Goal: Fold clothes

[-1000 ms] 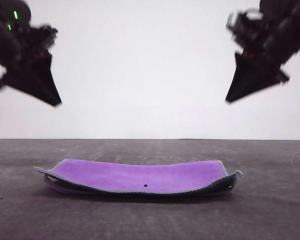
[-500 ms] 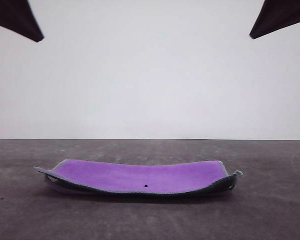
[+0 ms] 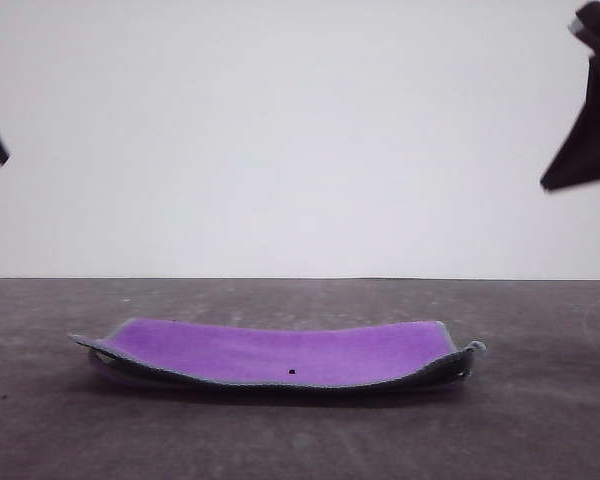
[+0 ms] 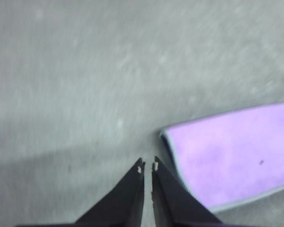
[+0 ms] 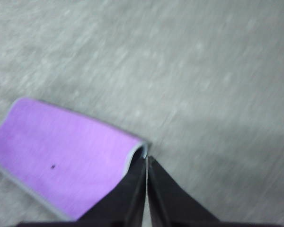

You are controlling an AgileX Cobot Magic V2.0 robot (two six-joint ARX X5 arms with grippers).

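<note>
Cloth [image 3: 280, 355], one piece, lies folded in half on the grey table [image 3: 540, 420], purple face up, dark grey showing between the layers along its stitched edge. Two pincers hang above and apart from it: the left pincer [image 4: 147, 166] beside one short end, the right pincer [image 5: 146, 161] beside the other, each with its fingertips pressed together and nothing held. The upper layer bows up at the ends, so I judge it could spring open or slide askew if a pincer brushed it while passing.
</note>
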